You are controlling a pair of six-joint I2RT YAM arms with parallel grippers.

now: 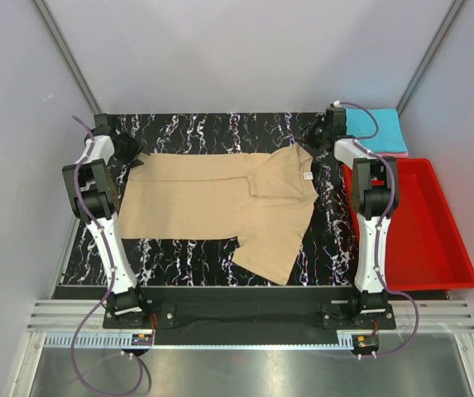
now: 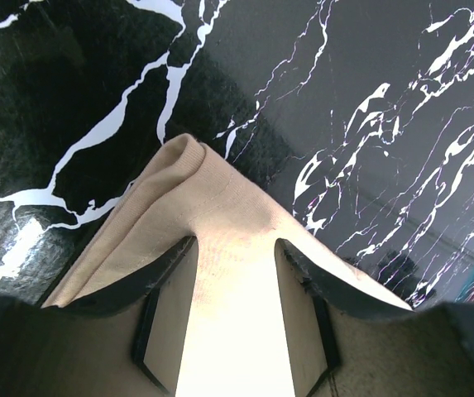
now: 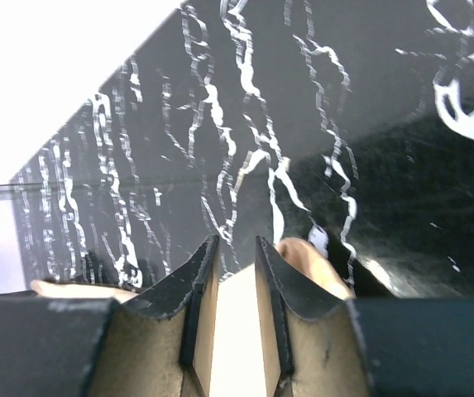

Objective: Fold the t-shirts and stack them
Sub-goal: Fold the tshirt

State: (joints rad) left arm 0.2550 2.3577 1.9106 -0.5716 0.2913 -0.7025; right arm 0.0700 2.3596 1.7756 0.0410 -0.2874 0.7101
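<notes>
A tan t-shirt point(image 1: 212, 203) lies spread on the black marble table point(image 1: 187, 128), with its right part folded over and a small white neck label point(image 1: 308, 175) showing. My left gripper point(image 1: 129, 155) is at the shirt's far left corner, and in the left wrist view point(image 2: 237, 248) it is part open at the tan cloth point(image 2: 212, 190), which tents up between the fingers. My right gripper point(image 1: 313, 132) is at the far right corner, and in the right wrist view point(image 3: 235, 244) it is slightly open at the tan cloth point(image 3: 311, 260). A folded cyan shirt point(image 1: 381, 128) lies on a pink one point(image 1: 402, 154) at the far right.
A red plastic bin point(image 1: 423, 223) stands to the right of the table, beside the right arm. Grey walls enclose the table on the left, back and right. The folded stack sits just behind the bin.
</notes>
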